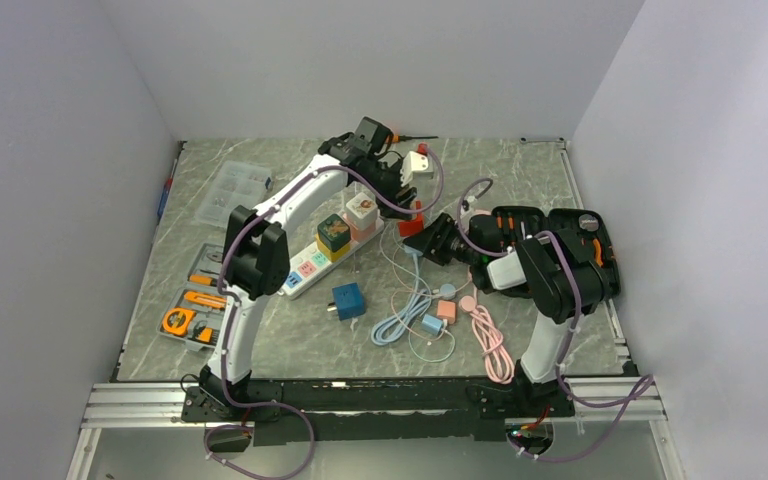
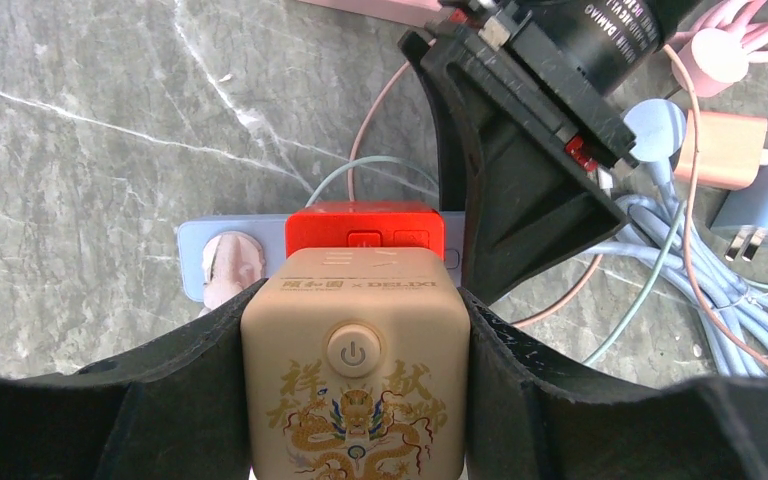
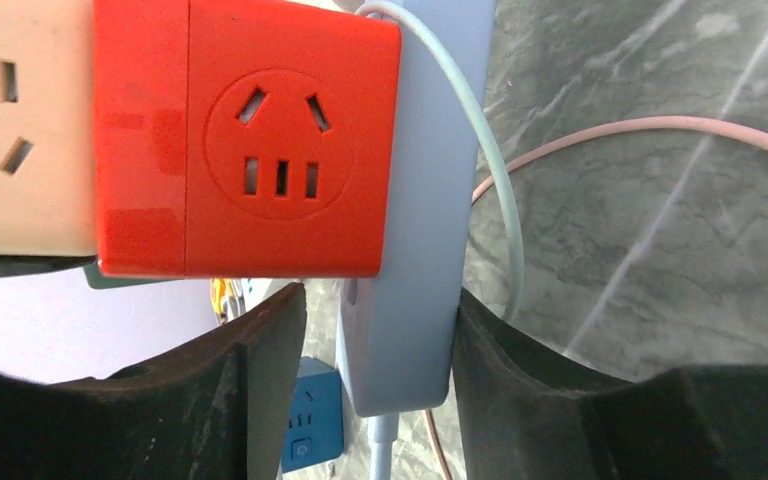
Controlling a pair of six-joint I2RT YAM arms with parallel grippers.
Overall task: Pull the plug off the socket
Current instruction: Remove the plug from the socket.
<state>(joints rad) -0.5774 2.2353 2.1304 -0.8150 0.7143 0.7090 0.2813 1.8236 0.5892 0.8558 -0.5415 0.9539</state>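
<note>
Black left fingers (image 2: 160,410) tight on glossy beige cube plug (image 2: 355,370); right fingers (image 3: 250,400) astride blue strip (image 3: 410,330), grip unclear.

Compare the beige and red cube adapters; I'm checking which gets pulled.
The beige cube adapter is clamped in the left gripper; the red cube adapter is ungripped. The beige one bears a gold dragon and a power button; the red one is unprinted. The red one sits on the power strip, and the beige one on the red one.

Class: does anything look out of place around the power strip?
Yes. A blue cube adapter lies loose on the table beside the power strip, not plugged into it. To its right, a blue cable and a pink cable lie in untidy coils.
</note>
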